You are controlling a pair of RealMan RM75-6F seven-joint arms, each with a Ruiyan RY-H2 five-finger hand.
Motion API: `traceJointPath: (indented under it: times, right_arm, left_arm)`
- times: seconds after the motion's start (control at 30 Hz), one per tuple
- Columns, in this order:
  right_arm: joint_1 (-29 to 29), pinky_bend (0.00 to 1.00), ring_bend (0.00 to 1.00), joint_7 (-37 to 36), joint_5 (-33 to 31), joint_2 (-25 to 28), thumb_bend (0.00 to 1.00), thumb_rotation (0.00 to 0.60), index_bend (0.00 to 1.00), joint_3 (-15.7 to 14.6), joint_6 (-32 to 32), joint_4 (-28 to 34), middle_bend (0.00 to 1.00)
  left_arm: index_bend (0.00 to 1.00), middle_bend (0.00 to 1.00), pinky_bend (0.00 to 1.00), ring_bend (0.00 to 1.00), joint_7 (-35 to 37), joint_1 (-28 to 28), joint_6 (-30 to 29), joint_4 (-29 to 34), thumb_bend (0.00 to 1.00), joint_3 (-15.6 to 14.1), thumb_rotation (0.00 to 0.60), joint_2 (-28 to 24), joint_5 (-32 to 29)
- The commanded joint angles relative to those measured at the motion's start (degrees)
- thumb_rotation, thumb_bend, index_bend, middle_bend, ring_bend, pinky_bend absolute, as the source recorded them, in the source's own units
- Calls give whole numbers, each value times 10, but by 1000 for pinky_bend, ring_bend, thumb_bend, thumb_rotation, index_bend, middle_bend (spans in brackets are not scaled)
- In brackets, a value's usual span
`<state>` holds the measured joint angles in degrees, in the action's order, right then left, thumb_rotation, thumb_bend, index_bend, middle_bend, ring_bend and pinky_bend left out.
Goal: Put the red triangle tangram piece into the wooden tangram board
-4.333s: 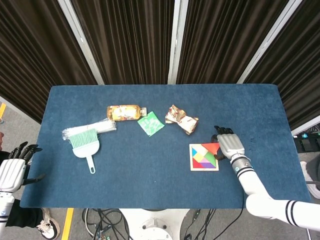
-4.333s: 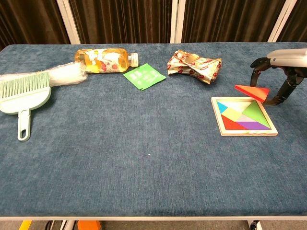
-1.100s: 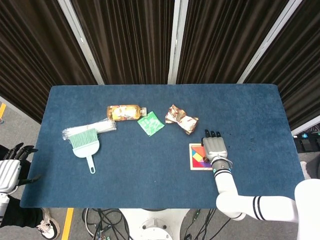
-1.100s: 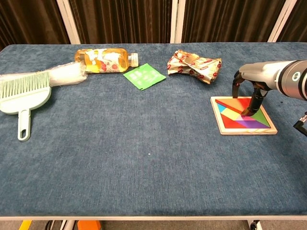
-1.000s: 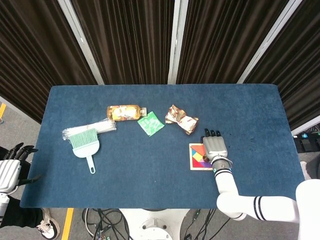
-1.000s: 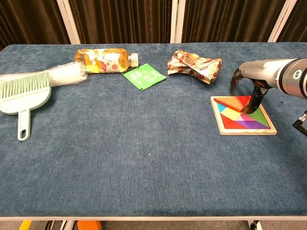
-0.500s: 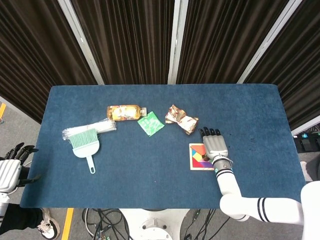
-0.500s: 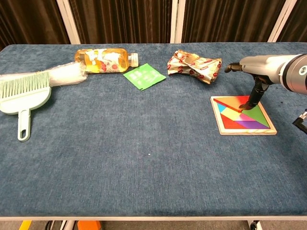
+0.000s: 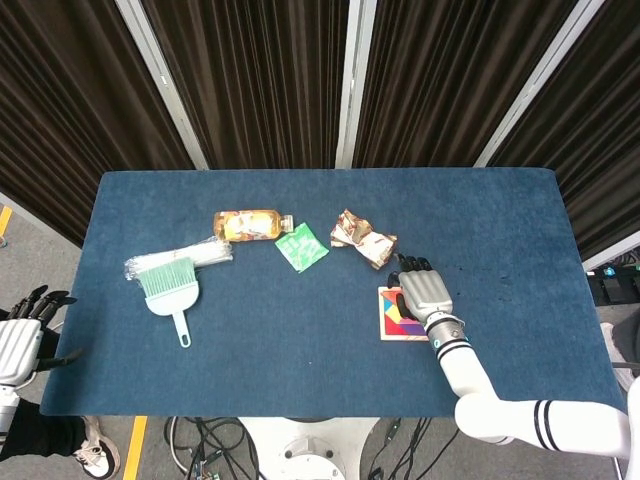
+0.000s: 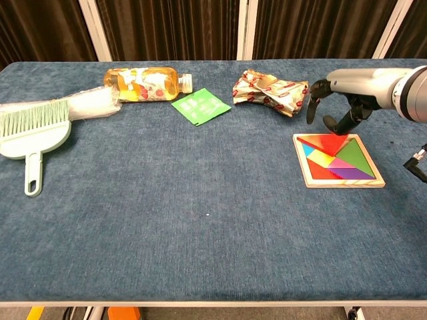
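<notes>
The wooden tangram board (image 10: 341, 185) lies at the table's right, filled with coloured pieces. The red triangle (image 10: 325, 143) lies flat in the board's far part. My right hand (image 10: 341, 100) hovers just above the board's far edge, fingers curved and apart, holding nothing; one fingertip (image 10: 338, 129) is at the triangle's far corner. In the head view the right hand (image 9: 425, 291) covers the board's (image 9: 382, 318) far right part. My left hand (image 9: 20, 340) hangs off the table's left front corner, fingers spread and empty.
A crumpled wrapper (image 10: 270, 90) lies just left of the right hand. Further left along the back lie a green packet (image 10: 200, 105), a bottle on its side (image 10: 143, 83), and a mint dustpan with brush (image 10: 33, 130) beside a clear plastic bag (image 10: 93, 103).
The right hand carried the red triangle over the board, set it down and pressed it with a finger. It has since lifted and drawn back toward the far edge.
</notes>
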<state>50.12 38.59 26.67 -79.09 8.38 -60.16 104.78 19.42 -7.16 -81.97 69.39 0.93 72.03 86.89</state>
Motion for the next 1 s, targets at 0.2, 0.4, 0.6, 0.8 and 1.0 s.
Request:
traceJointPath:
  times: [0.2,0.4,0.6,0.8,1.0]
  right_arm:
    - [-1,0,0,-28,12,-9,600,600,375,-8,25,-8,0]
    - [6,0,0,-26,7,-15,597,600,376,-13,24,-14,0]
    - [13,0,0,-19,-14,-19,577,600,377,-16,21,-22,0]
    - [19,0,0,-16,-24,-23,571,600,376,-18,16,-26,0]
    - [20,0,0,-13,-29,-23,572,600,376,-20,8,-26,0]
  left_arm:
    - [249,170,171,68,0,0,2,0,30,0,600,-1,-1]
    - [249,170,171,68,1,0,1,0,31,0,600,-1,0]
    - [249,170,171,68,3,1,2,-2,30,0,600,-1,-2]
    - [249,170,171,67,5,1,3,-4,31,-1,600,0,-2]
    - [249,170,171,67,6,1,4,-6,30,-1,600,2,-2]
